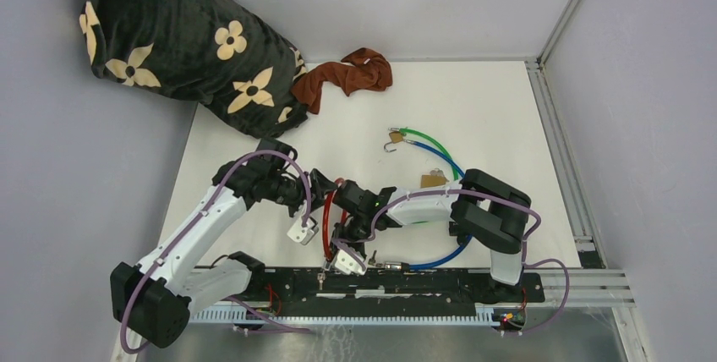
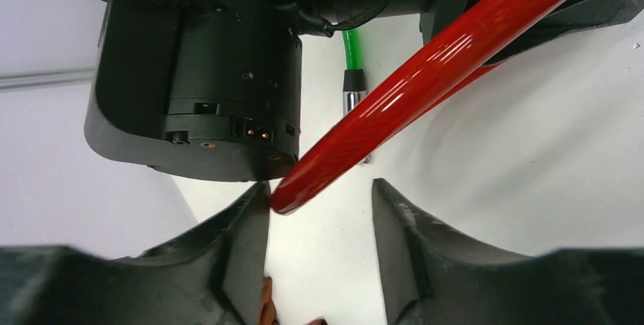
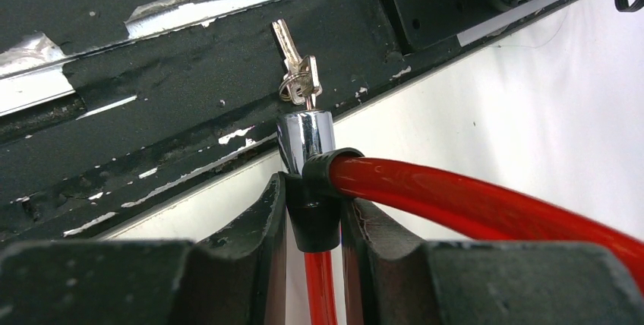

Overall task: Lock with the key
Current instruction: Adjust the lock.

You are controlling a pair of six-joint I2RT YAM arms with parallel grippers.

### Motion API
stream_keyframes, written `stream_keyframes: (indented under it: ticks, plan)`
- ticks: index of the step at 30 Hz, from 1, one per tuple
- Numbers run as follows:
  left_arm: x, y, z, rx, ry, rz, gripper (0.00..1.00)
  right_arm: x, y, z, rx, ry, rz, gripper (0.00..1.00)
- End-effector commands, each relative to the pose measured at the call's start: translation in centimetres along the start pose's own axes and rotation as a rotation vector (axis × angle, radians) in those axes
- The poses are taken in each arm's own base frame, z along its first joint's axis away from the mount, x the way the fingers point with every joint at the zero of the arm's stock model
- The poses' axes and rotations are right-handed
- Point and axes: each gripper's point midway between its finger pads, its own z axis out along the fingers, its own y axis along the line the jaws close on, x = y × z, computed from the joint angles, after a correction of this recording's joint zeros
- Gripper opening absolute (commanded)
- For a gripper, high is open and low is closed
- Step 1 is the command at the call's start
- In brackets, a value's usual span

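GRIP: my right gripper (image 3: 313, 188) pinches the black collar (image 3: 315, 222) of the red cable lock (image 3: 471, 196), at six o'clock on the table (image 1: 507, 108) | my left gripper (image 2: 319, 196) gapes, bend of the cable loop between its jaws, unclamped | KEY (image 3: 304, 82): at twelve o'clock of the chrome barrel (image 3: 305, 137) (small, likely slick) | HANDLING: cable looks stiff and springy; take the key by its flat head.

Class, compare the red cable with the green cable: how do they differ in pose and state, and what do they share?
The red cable is clamped at its lock end by the right gripper; the green cable lies free on the table. Red runs between the fingers of the open left gripper; green is untouched. Red sits near the table's front, green farther back. Both are glossy coated cables.
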Motion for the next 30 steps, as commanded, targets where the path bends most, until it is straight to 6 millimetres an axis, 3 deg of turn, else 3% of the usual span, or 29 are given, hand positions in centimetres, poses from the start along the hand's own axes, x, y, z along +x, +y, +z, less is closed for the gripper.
stream_keyframes:
  ticks: [1, 5, 7, 11, 15, 16, 24, 30]
  plan:
    - [-3.0, -0.9, 1.0, 0.064, -0.104, 0.521, 0.49, -0.5, -5.4, -1.6, 0.13, -0.002, -0.141, 0.0]
    - [-2.9, -2.1, 0.9, 0.11, -0.098, 0.501, 0.14, -0.3, -5.9, -2.2, 0.152, 0.014, -0.142, 0.0]
    - [-2.9, -2.3, 0.8, 0.12, -0.092, 0.496, 0.03, 0.0, -5.8, -2.5, 0.169, 0.026, -0.136, 0.0]
    - [-2.6, -2.3, 0.2, 0.146, -0.063, 0.484, 0.02, 0.5, -6.0, -3.7, 0.243, 0.068, -0.136, 0.08]
    - [-1.5, -2.3, -0.6, 0.185, 0.009, 0.459, 0.02, 1.6, -5.0, -4.9, 0.29, 0.164, -0.136, 0.45]
    - [-1.4, -2.2, -0.8, 0.187, 0.024, 0.453, 0.02, 1.6, -4.9, -5.3, 0.307, 0.18, -0.138, 0.48]
    - [0.2, -2.1, -1.2, 0.177, 0.122, 0.42, 0.02, 2.3, -3.2, -7.5, 0.398, 0.273, -0.092, 0.61]
    - [1.5, -2.1, -1.5, 0.172, 0.194, 0.389, 0.02, 1.5, -2.7, -11.0, 0.568, 0.339, -0.008, 0.64]
